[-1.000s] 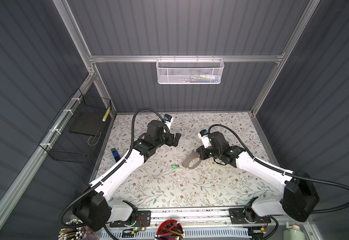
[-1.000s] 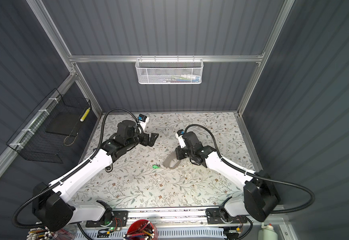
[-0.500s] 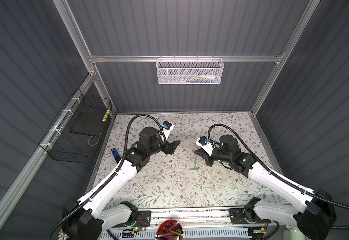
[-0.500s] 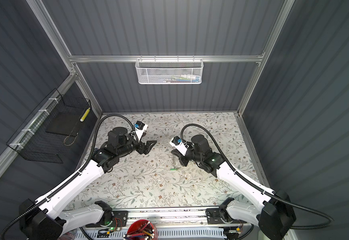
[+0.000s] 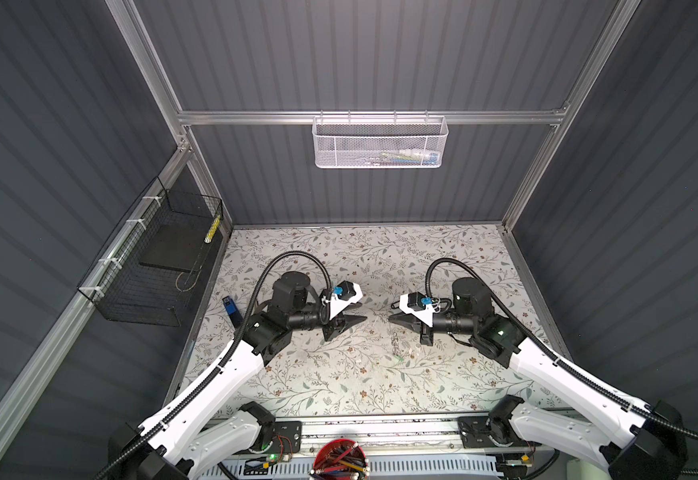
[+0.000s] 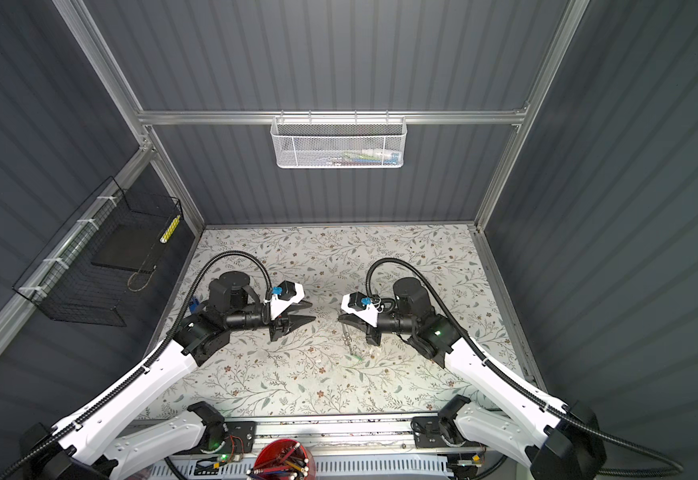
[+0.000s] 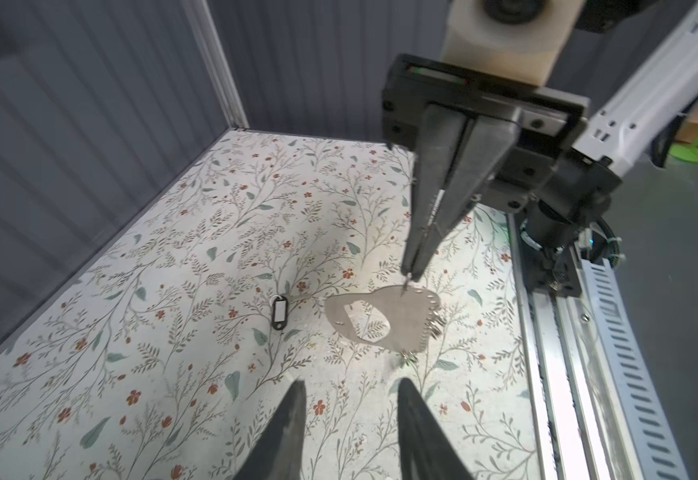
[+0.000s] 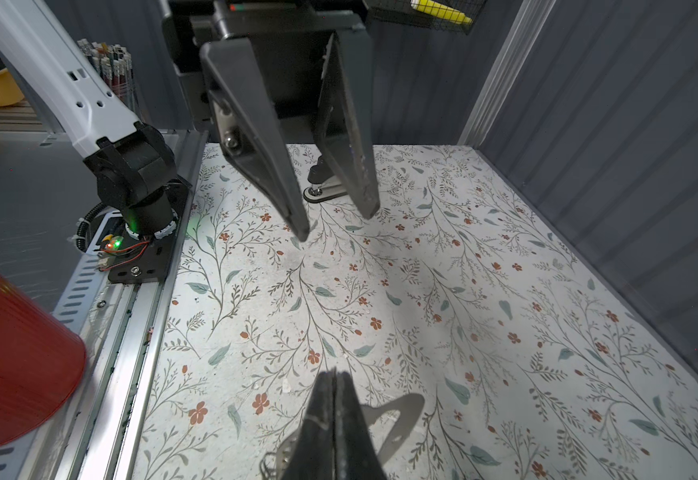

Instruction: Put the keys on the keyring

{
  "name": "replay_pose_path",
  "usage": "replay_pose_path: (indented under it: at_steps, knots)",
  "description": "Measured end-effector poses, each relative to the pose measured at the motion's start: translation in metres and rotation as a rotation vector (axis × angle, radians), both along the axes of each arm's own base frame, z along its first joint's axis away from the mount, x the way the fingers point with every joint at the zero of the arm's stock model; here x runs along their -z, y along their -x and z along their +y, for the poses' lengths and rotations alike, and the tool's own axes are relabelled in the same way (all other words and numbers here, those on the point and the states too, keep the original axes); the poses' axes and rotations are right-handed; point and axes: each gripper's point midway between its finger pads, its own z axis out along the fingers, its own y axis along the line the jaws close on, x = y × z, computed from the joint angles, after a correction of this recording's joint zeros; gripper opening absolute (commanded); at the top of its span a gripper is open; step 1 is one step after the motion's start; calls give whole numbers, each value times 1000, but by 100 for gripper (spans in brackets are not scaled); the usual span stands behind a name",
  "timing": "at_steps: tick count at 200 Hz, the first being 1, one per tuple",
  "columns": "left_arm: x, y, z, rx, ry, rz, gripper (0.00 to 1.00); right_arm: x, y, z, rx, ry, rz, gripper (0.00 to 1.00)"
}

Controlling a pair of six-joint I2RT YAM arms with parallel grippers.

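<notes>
Left fingers (image 7: pixel 293 419) narrower than before, ajar, empty; right fingers (image 7: pixel 438 187) tight on one keyring (image 7: pixel 403 318); one black key (image 7: pixel 279 311), one green key (image 7: pixel 406 360).

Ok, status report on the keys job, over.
Left gripper open, empty. Right gripper shut on the keyring, which hangs from its tips. Black-tagged key loose on the table. Nothing in the way.

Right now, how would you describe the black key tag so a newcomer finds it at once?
On the floral table, look beside the big grey keyring held by the right gripper. A small oblong key tag lies flat there, not touching it. Only it has a black frame around a white insert; the keyring is plain grey with a row of holes.
</notes>
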Motion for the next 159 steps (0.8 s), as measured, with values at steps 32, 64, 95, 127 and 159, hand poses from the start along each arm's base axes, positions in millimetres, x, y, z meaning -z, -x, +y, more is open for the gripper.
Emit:
replay_pose_path:
  at_steps: [32, 64, 95, 127, 159]
  knots:
    - [7, 16, -14, 101, -18, -25, 37, -4, 8, 0, -29, -39, -8, 0]
    - [21, 23, -26, 156, -47, -15, 31, -7, 12, 1, -51, -56, -5, 0]
    - [28, 22, -30, 167, -60, 1, 28, -9, 15, 3, -73, -71, 1, 0]
    - [27, 21, -32, 168, -57, -4, 25, -7, 17, 5, -90, -72, 20, 0]
    - [23, 21, -35, 174, -43, -18, 22, -5, 16, 6, -93, -70, 25, 0]
